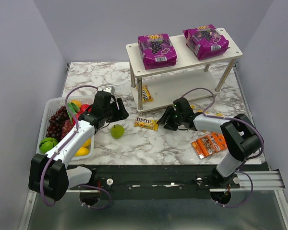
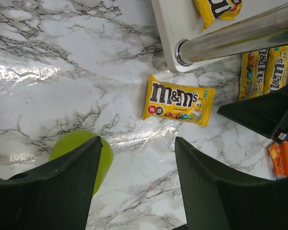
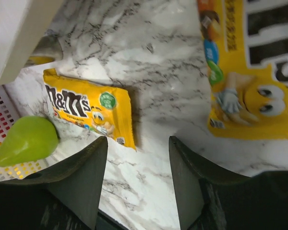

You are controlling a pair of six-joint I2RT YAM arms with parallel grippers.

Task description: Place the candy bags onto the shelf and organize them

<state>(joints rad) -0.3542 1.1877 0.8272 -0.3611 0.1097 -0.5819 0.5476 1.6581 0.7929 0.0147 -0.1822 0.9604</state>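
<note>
Left gripper (image 2: 137, 143) and right gripper (image 3: 137, 139), both spread and empty, flank a glossy yellow packet (image 1: 146, 123) flat on the marbled table (image 1: 149, 148); two shiny purple pouches (image 1: 157, 50) top the white wood-grain shelf (image 1: 182, 60).

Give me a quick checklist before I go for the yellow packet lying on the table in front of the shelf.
1. Left gripper open and empty: ok.
2. Right gripper open and empty: ok.
3. Packet lying flat, nothing on it: ok.
4. Pear apart from the packet: ok.
5. Bare room on the lower tier of the shelf: ok.
6. Both grippers sit close to the packet; enough clearance between them: cannot tell.
</note>
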